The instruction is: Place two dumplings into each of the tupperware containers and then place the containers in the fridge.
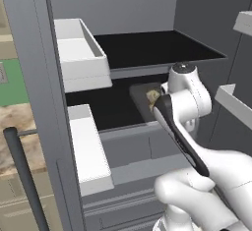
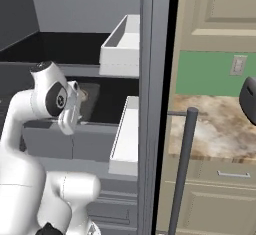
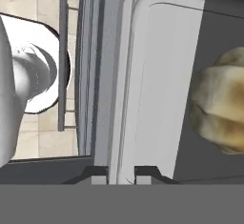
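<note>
The fridge (image 1: 30, 53) stands open before me. On its lower black shelf lies a tupperware container (image 1: 140, 100), a shallow grey tray also seen in the right base view (image 2: 92, 99). A tan dumpling (image 1: 154, 96) rests inside it and looms large at the right of the hand view (image 3: 221, 104). My gripper (image 3: 122, 174) reaches in over the shelf's front edge, shut on the container's pale rim (image 3: 157, 75). The wrist hides the near end of the tray in both base views.
White door bins (image 1: 81, 53) (image 1: 89, 149) line the open door at left, with its dark bar handle (image 1: 22, 176) nearby. The upper black shelf (image 1: 157, 48) hangs above the hand, grey drawers (image 1: 133, 151) sit below. A marble counter (image 2: 220, 129) lies beyond the door.
</note>
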